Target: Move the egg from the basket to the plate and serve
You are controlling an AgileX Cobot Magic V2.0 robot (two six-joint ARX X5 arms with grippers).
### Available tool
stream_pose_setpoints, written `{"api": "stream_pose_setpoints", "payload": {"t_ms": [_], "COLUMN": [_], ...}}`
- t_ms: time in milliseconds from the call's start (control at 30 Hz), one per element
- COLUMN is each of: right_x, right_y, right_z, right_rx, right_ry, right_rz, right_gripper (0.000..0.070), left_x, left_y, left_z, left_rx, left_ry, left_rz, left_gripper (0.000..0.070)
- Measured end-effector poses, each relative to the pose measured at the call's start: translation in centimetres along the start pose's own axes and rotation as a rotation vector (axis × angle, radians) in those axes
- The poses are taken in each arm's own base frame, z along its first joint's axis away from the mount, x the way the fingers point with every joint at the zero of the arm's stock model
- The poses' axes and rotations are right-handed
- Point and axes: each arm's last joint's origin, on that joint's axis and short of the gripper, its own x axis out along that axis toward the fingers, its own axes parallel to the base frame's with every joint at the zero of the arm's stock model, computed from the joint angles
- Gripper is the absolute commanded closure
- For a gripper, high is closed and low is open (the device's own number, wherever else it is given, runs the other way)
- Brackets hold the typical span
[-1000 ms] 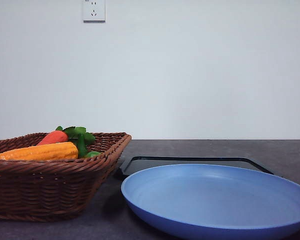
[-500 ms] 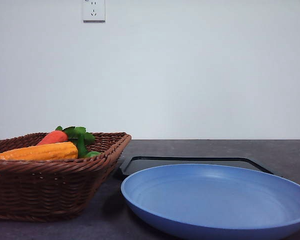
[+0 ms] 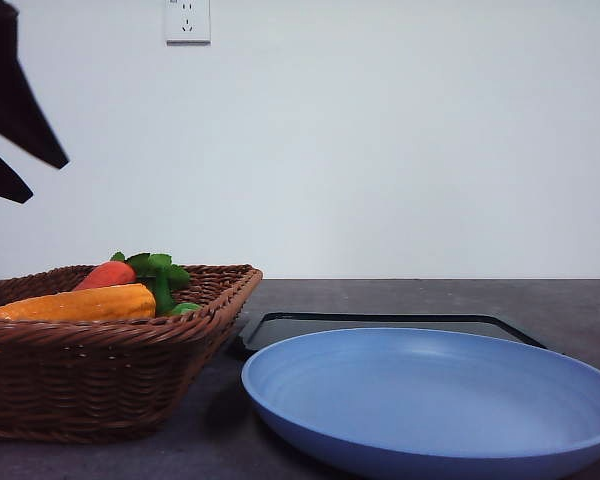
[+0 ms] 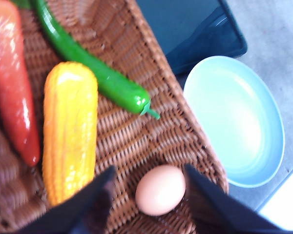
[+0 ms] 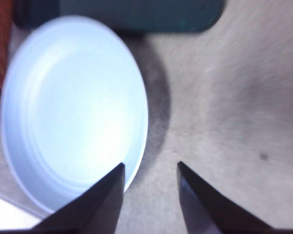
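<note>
a wide, shallow, round light-blue plate (image 3: 435, 400) is seen nearest the front camera, resting on the dark grey speckled surface (image 3: 570, 300). just left of it, close beside its rim, a large rectangular dark brown woven wicker basket (image 3: 100, 385) with sloping sides is placed. behind the plate, a flat black rectangular tray (image 3: 380, 325) is laid on the surface. a white wall with a white power socket (image 3: 188, 20) is seen at the back.

in the front view, the dark pointed fingers of the left gripper (image 3: 15, 130) are seen high above the basket's left end, spread apart. from the left wrist view, the left gripper (image 4: 146, 187) is shown wide open and holding nothing, its two dark fingers set either side of a small smooth reddish-brown oval egg (image 4: 160, 189). the egg is lying on the basket floor in a corner near the plate; whether the fingers touch it cannot be told. beside it in the basket are a yellow-orange corn cob (image 4: 70, 129), a long green chilli pepper (image 4: 95, 70) and an orange-red carrot (image 4: 12, 80).

from the right wrist view, the right gripper (image 5: 149, 187) is shown open and empty, held above the bare surface just beside the plate's rim.
</note>
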Motion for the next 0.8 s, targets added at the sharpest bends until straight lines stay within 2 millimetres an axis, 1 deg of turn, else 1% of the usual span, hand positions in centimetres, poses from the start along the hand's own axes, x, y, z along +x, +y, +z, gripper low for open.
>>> {"api": "stream_pose_setpoints", "payload": {"t_ms": [133,267,367,433,500,600,733,800], "right_x": [2.5,4.2,5.4,6.2,6.7,7.0,6.9,6.6], "right_y": [-0.1,0.0,0.0,0.0,-0.2,-0.2,-0.2,-0.1], "right_z": [-0.3,0.2,0.7,0.8,0.9,1.0,1.0,1.1], "right_rx": [-0.003,0.000,0.001,0.005,0.018,0.028,0.031,0.029], "right_ry": [0.031,0.049,0.054,0.066,0.074,0.079,0.071,0.059], "right_rz": [0.022,0.033,0.042,0.044,0.042,0.041,0.043,0.047], "right_gripper": [0.0467,0.0470,0.0512,0.0556,0.0603,0.0700,0.0700,0.0700], "left_x": [0.1,0.1,0.1,0.1,0.1,0.1,0.1,0.1], "left_y": [-0.1,-0.2,-0.2,-0.2,-0.2,-0.2,-0.2,-0.2], "left_z": [0.1,0.2,0.2,0.2,0.2,0.2,0.2,0.3], "left_rx": [0.010,0.016,0.016,0.016,0.016,0.016,0.019,0.024], "left_ry": [-0.008,-0.014,-0.014,-0.014,-0.014,-0.014,-0.019,-0.024], "left_rz": [-0.005,-0.007,-0.007,-0.007,-0.006,-0.006,-0.006,-0.008], "left_gripper": [0.0357,0.0358,0.0358,0.0358,0.0358,0.0358,0.0357,0.0338]}}
